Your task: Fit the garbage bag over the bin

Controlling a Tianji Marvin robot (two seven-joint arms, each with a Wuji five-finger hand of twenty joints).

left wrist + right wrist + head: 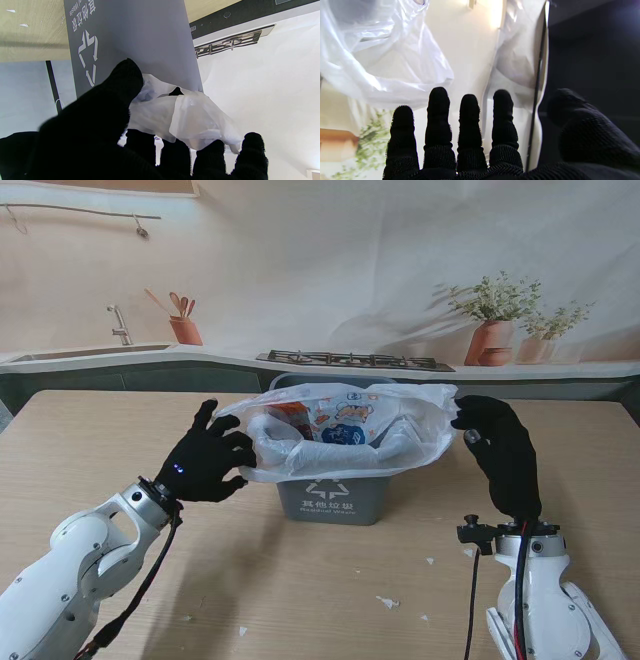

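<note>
A grey bin [330, 498] with a white recycling mark stands mid-table. A white translucent garbage bag [345, 428] sits loosely in and over its mouth, puffed up, with colourful packaging showing inside. My left hand [205, 457], in a black glove, is at the bag's left edge. In the left wrist view its thumb [113, 97] and fingers pinch a fold of the bag [192, 120] out away from the bin wall [135, 37]. My right hand [500, 448] is beside the bag's right corner. In the right wrist view its fingers [470, 120] are straight and spread, with the bag [382, 55] ahead and untouched.
Small white scraps [388, 602] lie on the wooden table [90, 440] nearer to me than the bin. A printed kitchen backdrop [350, 360] stands behind the table's far edge. A black cable [470, 600] hangs by my right wrist.
</note>
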